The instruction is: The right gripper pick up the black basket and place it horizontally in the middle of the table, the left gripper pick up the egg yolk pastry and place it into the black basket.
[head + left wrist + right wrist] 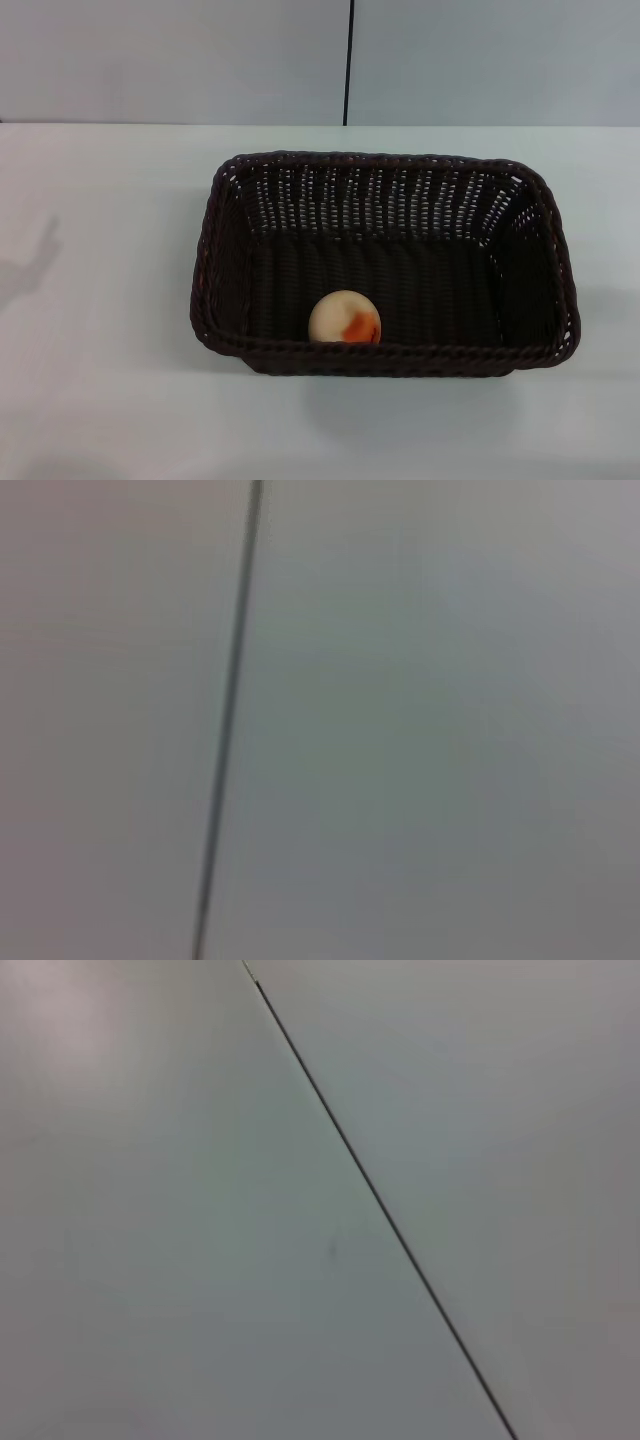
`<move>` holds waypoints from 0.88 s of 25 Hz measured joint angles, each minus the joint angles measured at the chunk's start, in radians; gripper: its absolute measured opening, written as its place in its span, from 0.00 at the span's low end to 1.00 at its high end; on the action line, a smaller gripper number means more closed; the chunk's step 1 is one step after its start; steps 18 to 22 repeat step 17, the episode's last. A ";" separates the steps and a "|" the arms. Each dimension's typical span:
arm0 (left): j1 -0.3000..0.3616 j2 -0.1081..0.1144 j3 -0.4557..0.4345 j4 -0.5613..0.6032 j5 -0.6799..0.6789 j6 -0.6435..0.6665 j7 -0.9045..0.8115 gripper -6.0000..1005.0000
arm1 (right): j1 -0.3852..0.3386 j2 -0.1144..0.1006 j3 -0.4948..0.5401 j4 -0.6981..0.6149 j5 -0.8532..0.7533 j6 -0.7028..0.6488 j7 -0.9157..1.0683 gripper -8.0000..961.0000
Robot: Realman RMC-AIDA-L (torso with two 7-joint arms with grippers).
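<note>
The black basket stands lengthwise across the middle of the white table in the head view. The egg yolk pastry lies inside the basket, on its floor against the near wall, left of centre, with its orange-red patch facing up and toward me. Neither gripper shows in any view. Both wrist views show only a plain grey wall panel with a thin dark seam.
A grey wall with a vertical dark seam stands behind the table's far edge. A faint shadow falls on the tabletop at the left.
</note>
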 joint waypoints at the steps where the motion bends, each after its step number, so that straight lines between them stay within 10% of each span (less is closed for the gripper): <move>1: 0.005 0.001 -0.002 0.004 0.000 0.000 0.001 0.81 | 0.001 0.000 -0.003 0.001 -0.003 0.000 0.001 0.64; 22: 0.005 0.011 0.002 0.051 0.004 0.016 -0.005 0.81 | 0.002 -0.005 -0.001 0.007 -0.004 0.011 0.000 0.64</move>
